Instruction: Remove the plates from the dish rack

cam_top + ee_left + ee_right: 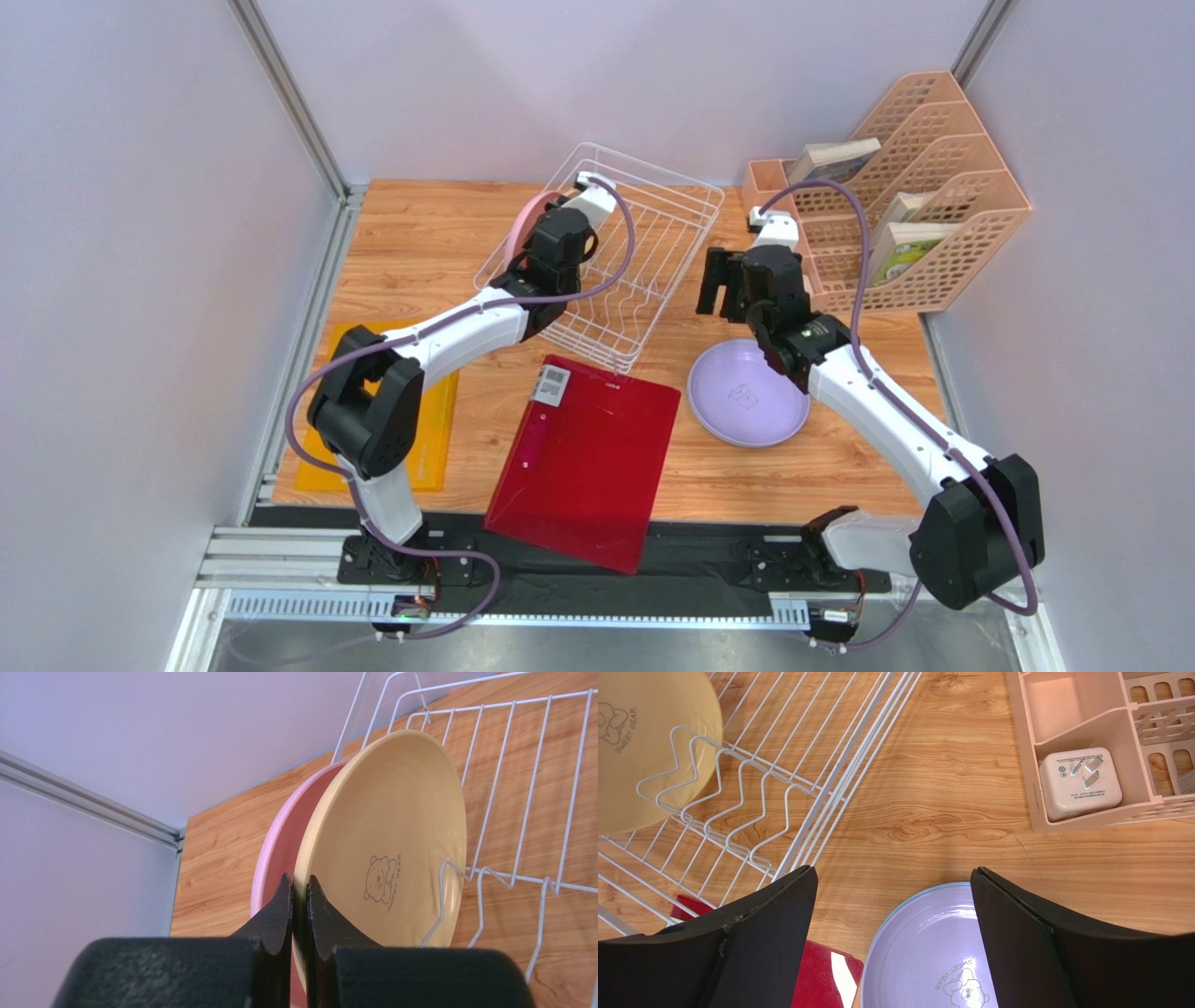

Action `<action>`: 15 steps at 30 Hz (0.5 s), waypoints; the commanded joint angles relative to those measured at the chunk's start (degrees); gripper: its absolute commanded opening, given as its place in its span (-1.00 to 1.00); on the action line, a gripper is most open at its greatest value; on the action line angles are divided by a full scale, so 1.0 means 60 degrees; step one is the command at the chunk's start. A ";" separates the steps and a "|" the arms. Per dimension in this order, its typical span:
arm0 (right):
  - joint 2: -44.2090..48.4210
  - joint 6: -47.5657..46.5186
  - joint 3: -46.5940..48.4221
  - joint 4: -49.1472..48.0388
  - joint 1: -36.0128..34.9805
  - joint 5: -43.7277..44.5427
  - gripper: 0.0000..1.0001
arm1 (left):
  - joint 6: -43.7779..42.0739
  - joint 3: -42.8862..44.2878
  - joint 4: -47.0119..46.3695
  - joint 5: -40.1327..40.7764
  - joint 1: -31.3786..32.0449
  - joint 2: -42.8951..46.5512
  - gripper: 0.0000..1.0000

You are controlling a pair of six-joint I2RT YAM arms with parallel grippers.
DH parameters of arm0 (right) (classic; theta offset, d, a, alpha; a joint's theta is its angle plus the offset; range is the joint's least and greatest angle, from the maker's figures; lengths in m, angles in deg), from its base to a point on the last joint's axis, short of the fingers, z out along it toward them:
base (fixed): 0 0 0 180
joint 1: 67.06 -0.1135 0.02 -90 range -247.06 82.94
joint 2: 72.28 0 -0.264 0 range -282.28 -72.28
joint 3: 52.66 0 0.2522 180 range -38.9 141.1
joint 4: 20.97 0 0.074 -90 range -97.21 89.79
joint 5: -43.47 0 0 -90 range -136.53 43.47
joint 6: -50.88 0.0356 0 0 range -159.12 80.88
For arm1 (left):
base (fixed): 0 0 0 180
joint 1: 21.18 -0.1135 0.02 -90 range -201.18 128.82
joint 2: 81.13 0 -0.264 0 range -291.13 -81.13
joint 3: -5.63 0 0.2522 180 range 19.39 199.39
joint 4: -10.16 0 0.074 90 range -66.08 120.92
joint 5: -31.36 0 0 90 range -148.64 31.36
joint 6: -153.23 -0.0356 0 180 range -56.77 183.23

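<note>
The white wire dish rack stands at the back centre. A tan-yellow plate and a pink plate behind it stand upright in it. My left gripper is shut on the tan-yellow plate's rim, one finger on each face; in the top view it is inside the rack's left end. The lilac plate lies flat on the table, on top of the light blue plate, whose rim peeks out. My right gripper is open and empty, above the table between rack and lilac plate.
A red flat board lies in front of the rack. A yellow mat is at the left under the left arm. A peach lattice organizer with books and a white charger stands at the back right.
</note>
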 commanded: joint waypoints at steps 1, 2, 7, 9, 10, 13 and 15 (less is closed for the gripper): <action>0.0279 0.0152 0.0198 -0.0069 0.0012 0.0091 0.72 | -0.0258 0.0958 -0.1796 0.0599 0.0082 0.0721 -1.00; 0.0279 0.0167 0.0198 -0.0069 -0.0002 0.0062 0.72 | -0.0302 0.0943 -0.1812 0.0630 0.0096 0.0722 -1.00; 0.0293 0.0240 0.0168 -0.0010 0.0012 -0.0026 0.72 | -0.0361 0.0885 -0.1842 0.0499 0.0169 0.0547 -1.00; 0.0294 0.0298 0.0110 0.0004 -0.0002 0.0003 0.72 | -0.0346 0.0841 -0.1885 0.0541 0.0243 0.0458 -1.00; 0.0308 0.0299 0.0081 -0.0025 0.0012 0.0003 0.72 | -0.0288 0.0797 -0.1856 0.0586 0.0330 0.0327 -1.00; 0.0308 0.0343 0.0007 -0.0025 0.0012 0.0003 0.72 | -0.0055 0.0753 -0.1637 0.0498 0.0520 0.0151 -1.00; 0.0294 0.0328 -0.0037 -0.0040 0.0012 0.0017 0.72 | 0.0005 0.0767 -0.1636 0.0571 0.0652 0.0034 -1.00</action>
